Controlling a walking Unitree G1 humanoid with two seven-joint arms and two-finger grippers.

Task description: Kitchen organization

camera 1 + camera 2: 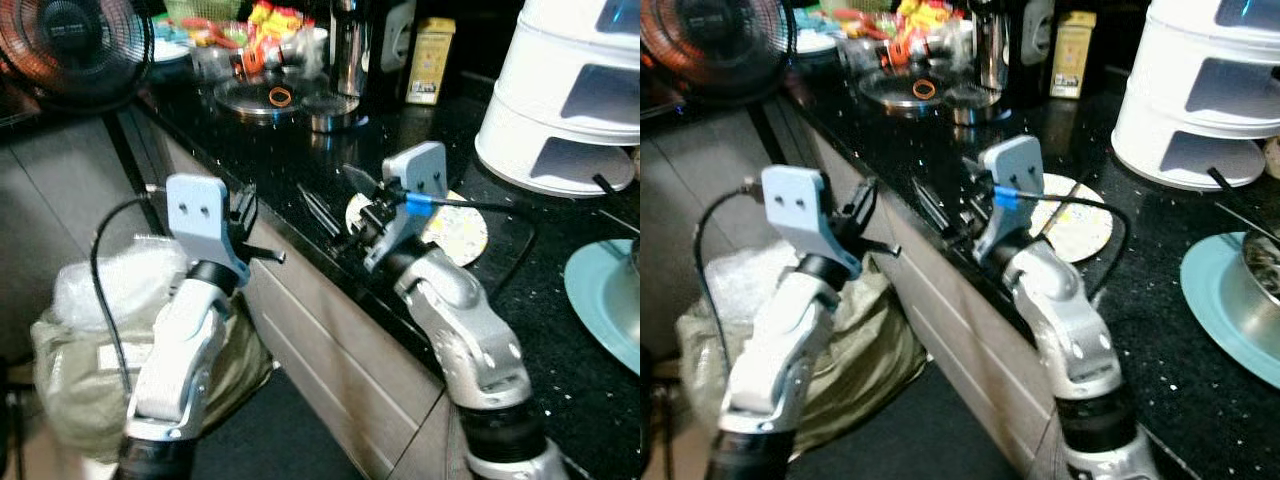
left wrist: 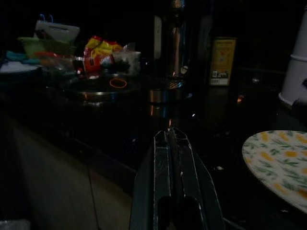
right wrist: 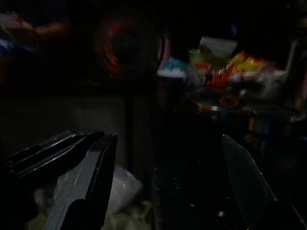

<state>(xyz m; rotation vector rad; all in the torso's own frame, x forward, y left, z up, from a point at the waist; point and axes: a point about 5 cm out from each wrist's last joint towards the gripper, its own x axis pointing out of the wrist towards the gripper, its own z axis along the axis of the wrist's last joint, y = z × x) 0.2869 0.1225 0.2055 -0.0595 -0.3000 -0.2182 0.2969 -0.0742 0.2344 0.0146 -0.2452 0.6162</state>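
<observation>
- Our right gripper (image 1: 345, 205) sits over the front edge of the black table (image 1: 300, 150), just beside a small patterned plate (image 1: 462, 235); in the right wrist view its fingers (image 3: 91, 177) stand wide apart, holding nothing.
- Our left gripper (image 1: 872, 225) hangs out past the table's edge, in front of the beige drawer fronts (image 1: 330, 350); in the left wrist view its fingers (image 2: 173, 167) lie pressed together with nothing between them.
- The patterned plate lies flat on the table, partly hidden behind our right wrist; a black cable (image 1: 470, 205) crosses over it.
- At the far end of the table we see a round steel lid (image 1: 265, 98) with an orange ring (image 1: 280, 96) on it, a tall steel pot (image 1: 345, 50), a yellow box (image 1: 430, 60) and colourful packets (image 1: 270, 20).
- A white tiered rack (image 1: 560, 100) stands on the right, with a pale blue plate (image 1: 600, 300) nearer us.
- Off the table on the left are a fan (image 1: 75, 45) and, below our left arm, a sack (image 1: 80, 350) with clear plastic bulging from its top.
</observation>
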